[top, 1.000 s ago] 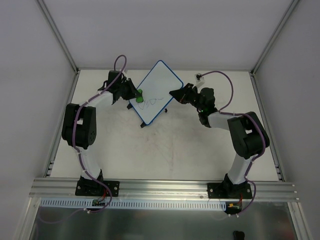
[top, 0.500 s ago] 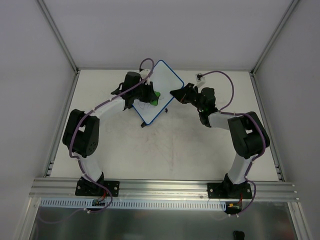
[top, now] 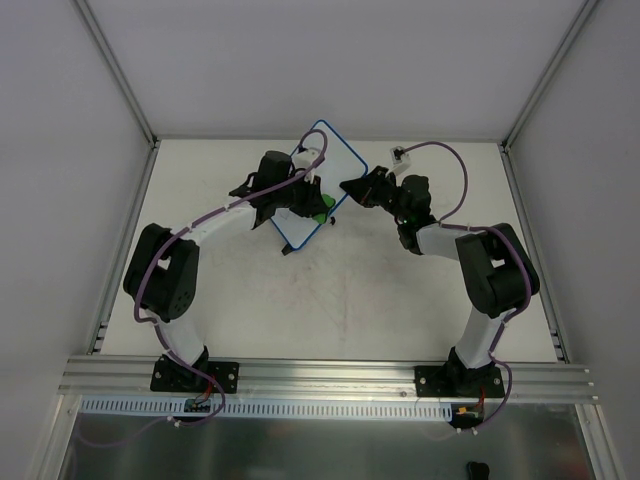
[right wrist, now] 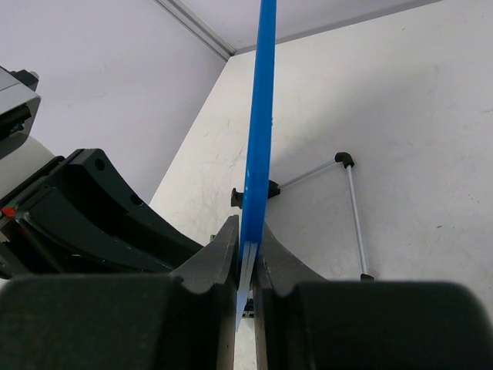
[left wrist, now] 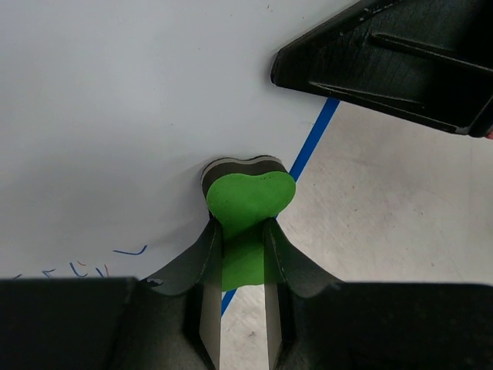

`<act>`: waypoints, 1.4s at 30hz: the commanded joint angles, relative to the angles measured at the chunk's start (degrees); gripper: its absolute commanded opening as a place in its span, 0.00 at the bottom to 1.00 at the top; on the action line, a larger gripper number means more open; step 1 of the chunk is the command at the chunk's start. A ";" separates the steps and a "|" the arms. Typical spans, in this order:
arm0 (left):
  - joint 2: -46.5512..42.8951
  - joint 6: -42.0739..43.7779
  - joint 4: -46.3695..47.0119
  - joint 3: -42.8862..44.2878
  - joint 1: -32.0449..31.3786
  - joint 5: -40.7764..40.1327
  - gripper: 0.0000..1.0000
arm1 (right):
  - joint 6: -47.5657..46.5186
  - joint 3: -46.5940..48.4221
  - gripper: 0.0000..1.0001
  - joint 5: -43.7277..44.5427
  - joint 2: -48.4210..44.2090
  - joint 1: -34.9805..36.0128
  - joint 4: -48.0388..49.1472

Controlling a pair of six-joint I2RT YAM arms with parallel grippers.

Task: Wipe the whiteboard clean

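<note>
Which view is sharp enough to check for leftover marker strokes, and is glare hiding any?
Left wrist: the whiteboard is evenly lit, no glare, faint blue strokes readable at lower left; the green eraser is sharp. Top external: the left arm covers much of the board. Right wrist: board seen edge-on, no surface visible.

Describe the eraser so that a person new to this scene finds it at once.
On the table, find the whiteboard between the two arms. Near its blue rim, the left gripper presses a small eraser to the white face. It alone is bright green and heart-shaped.
</note>
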 commanded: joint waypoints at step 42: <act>0.79 6.32 -1.60 -3.79 0.29 1.83 0.00 | -3.55 0.49 0.00 -2.79 -0.89 1.32 5.71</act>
